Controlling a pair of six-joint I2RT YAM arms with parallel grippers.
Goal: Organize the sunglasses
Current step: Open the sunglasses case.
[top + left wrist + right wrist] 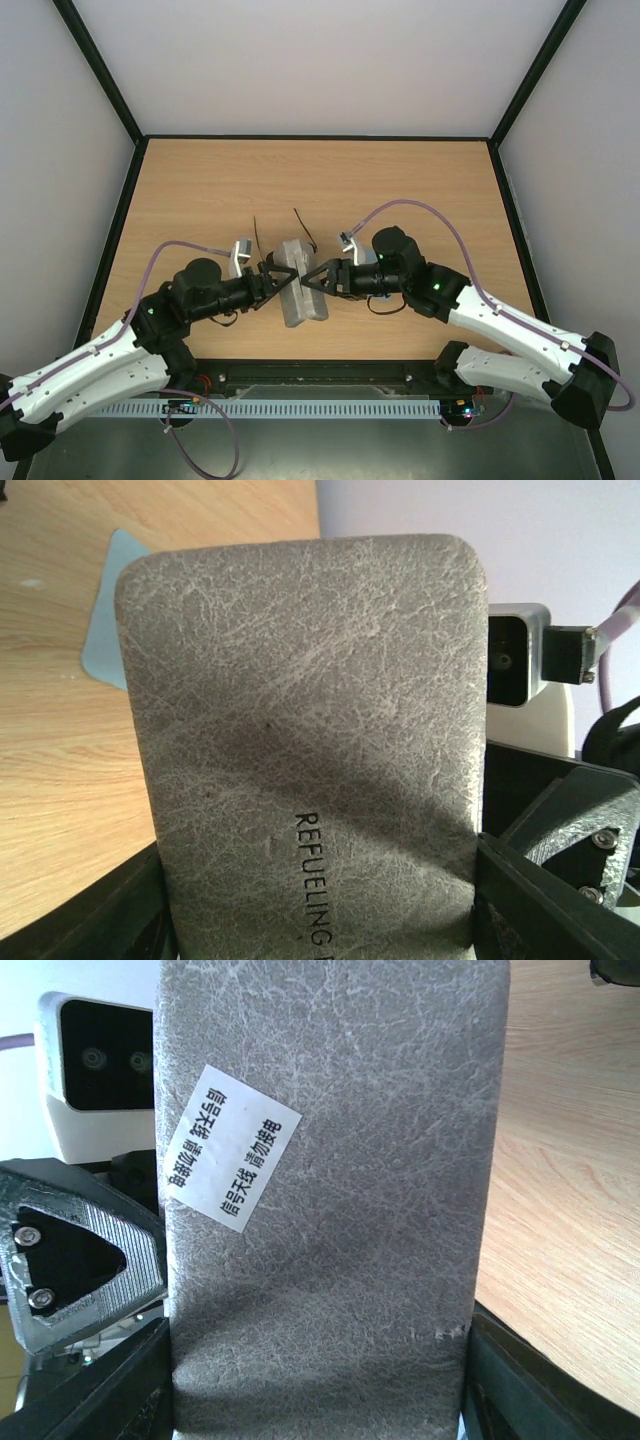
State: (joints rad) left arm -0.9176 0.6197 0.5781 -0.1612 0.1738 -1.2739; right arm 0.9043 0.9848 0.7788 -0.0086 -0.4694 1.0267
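The grey case [303, 283] sits at the table's middle, held from both sides. My left gripper [272, 277] is shut on its left side and my right gripper [318, 277] on its right side. In the left wrist view the case [300, 710] fills the frame, printed "REFUELING", between my fingers [545, 900]. In the right wrist view the case [340, 1260] carries a white sticker and sits between my fingers [555, 1385]. Of the sunglasses only two thin dark temple arms [304, 229] and part of a dark lens show, sticking out behind the case. The lenses are mostly hidden.
A flat blue-grey cloth [104, 620] lies on the wooden table [200, 190] beyond the case in the left wrist view. Black frame rails [118, 220] border the table on the left, back and right.
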